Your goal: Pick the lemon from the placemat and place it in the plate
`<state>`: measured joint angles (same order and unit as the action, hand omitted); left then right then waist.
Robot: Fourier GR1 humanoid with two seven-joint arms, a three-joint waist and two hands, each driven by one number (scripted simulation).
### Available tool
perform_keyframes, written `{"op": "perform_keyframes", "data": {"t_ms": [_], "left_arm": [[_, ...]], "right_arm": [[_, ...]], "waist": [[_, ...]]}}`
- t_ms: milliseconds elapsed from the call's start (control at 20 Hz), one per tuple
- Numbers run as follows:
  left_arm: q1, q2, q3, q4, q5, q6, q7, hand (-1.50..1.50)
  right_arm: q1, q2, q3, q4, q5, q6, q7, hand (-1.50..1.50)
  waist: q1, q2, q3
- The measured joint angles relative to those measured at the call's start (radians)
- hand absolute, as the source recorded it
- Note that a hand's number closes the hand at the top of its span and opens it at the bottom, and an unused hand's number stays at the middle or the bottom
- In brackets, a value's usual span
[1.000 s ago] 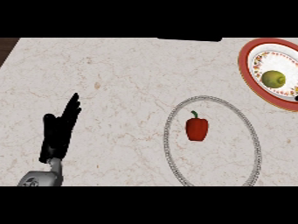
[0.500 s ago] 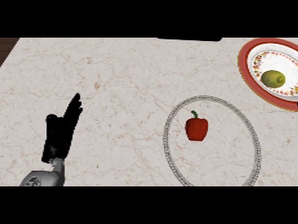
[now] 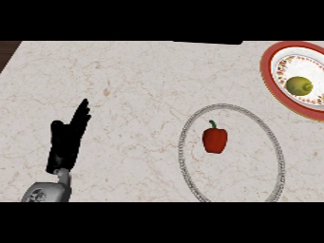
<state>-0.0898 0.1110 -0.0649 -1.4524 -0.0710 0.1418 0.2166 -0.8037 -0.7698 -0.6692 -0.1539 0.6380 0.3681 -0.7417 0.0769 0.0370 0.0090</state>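
marble counter | lemon resting in plate | light, firm, rolls; grasp round middle | left hand open, resting | right hand barely visible, cannot tell

— Where's the lemon?
— Sitting in the red-rimmed plate at the counter's far right corner.
— And on the placemat?
— A red bell pepper, stem up, near its middle.
— The hands?
— Left hand rests low at the left, fingers straight. At the right edge, just a dark speck; can't tell more.
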Motion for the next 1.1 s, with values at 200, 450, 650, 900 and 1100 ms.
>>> {"op": "perform_keyframes", "data": {"t_ms": [200, 450, 650, 900, 1100], "left_arm": [[-0.002, 0.000, 0.004, -0.008, 0.002, 0.001, 0.008, 0.00], [0.001, -0.007, 0.000, -0.003, 0.003, 0.000, -0.002, 0.00], [0.006, -0.013, -0.010, -0.003, -0.007, 0.004, -0.005, 0.00], [-0.001, -0.015, -0.008, -0.002, -0.006, 0.004, -0.005, 0.00], [-0.007, -0.018, -0.011, 0.003, -0.011, 0.007, -0.010, 0.00]], "right_arm": [[0.024, -0.015, -0.006, 0.003, -0.005, -0.012, -0.013, -1.50], [0.041, -0.035, -0.028, 0.007, -0.025, -0.019, -0.022, -1.50], [0.051, -0.054, -0.044, 0.011, -0.038, -0.028, -0.019, -1.50], [0.071, -0.069, -0.060, 0.015, -0.050, -0.049, -0.019, -1.50], [0.081, -0.080, -0.065, 0.017, -0.052, -0.055, -0.016, -1.50]], "waist": [[0.001, 0.001, 0.001], [0.003, 0.004, 0.002], [0.007, 0.006, 0.003], [0.008, 0.007, 0.004], [0.011, 0.009, 0.004]]}}
